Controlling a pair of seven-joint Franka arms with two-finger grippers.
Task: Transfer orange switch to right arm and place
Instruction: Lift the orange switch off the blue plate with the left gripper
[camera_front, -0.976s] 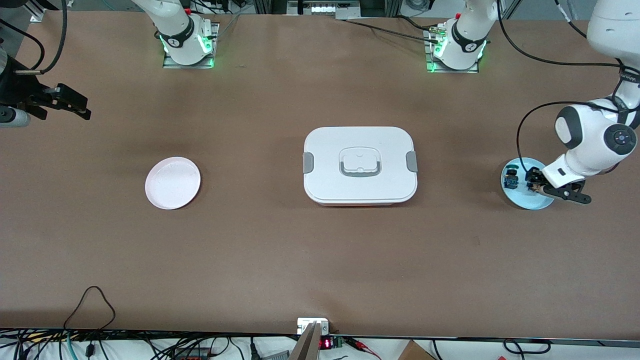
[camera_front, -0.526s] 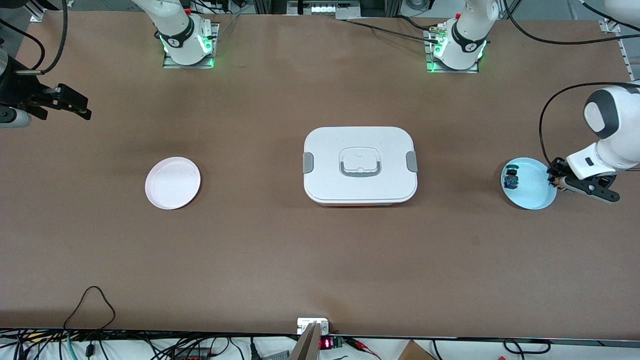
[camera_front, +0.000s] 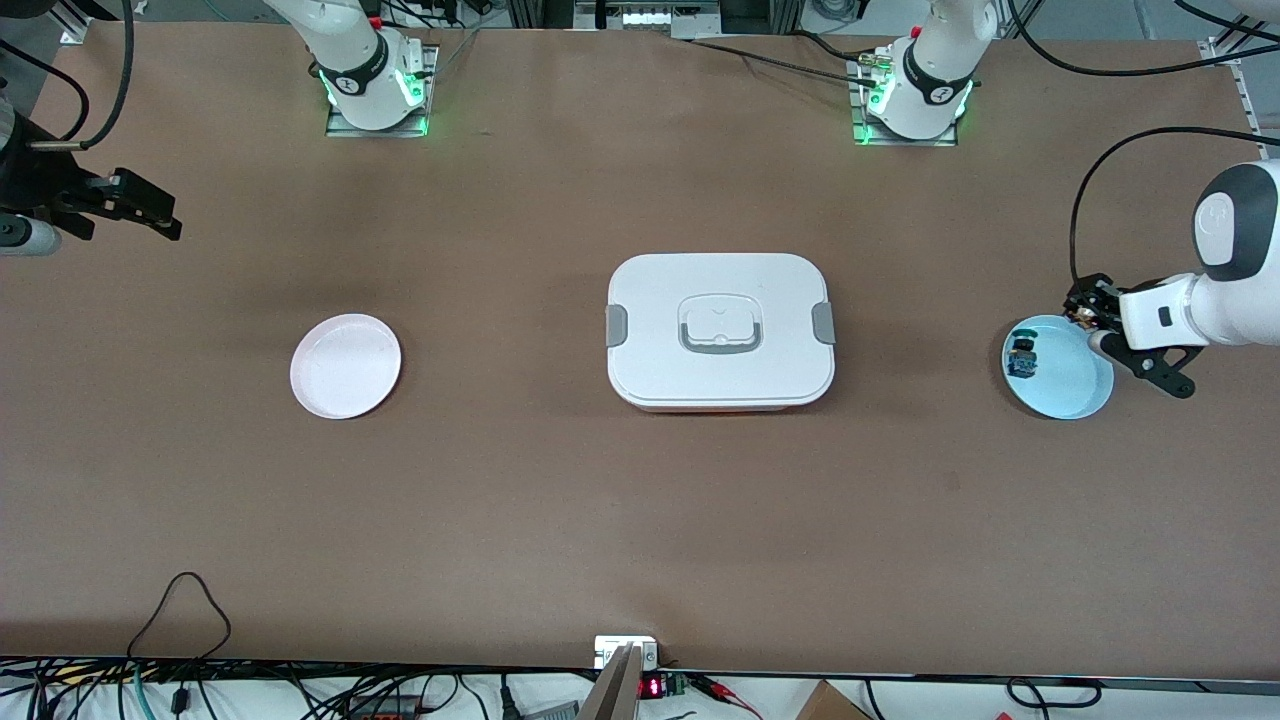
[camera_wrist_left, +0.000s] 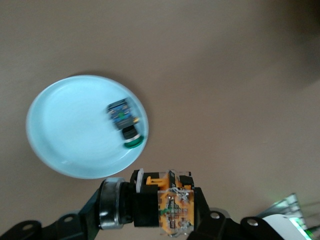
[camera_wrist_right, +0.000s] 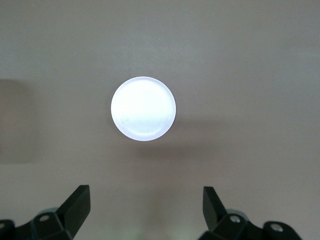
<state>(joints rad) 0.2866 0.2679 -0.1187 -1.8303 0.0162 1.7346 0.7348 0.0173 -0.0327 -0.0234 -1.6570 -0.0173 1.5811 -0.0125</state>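
My left gripper (camera_front: 1085, 312) is shut on the orange switch (camera_wrist_left: 167, 204) and holds it in the air over the rim of the light blue plate (camera_front: 1075, 390). In the left wrist view the switch lies sideways between the jaws, its orange parts and black body showing, with the plate (camera_wrist_left: 60, 130) below it. A similar switch with a blue-green cap (camera_front: 1022, 358) stays on that plate and also shows in the left wrist view (camera_wrist_left: 125, 125). My right gripper (camera_front: 150, 212) waits open and empty at the right arm's end of the table; its own view shows it (camera_wrist_right: 145, 200) above a pale pink plate (camera_wrist_right: 143, 108).
A white lidded box (camera_front: 720, 330) with grey clips sits at the table's middle. The pale pink plate (camera_front: 345, 365) lies between the box and the right arm's end. Cables run along the table's near edge (camera_front: 180, 600).
My left gripper has risen off the light blue plate with the orange switch in it and swung out to the plate's rim. The right arm has not moved.
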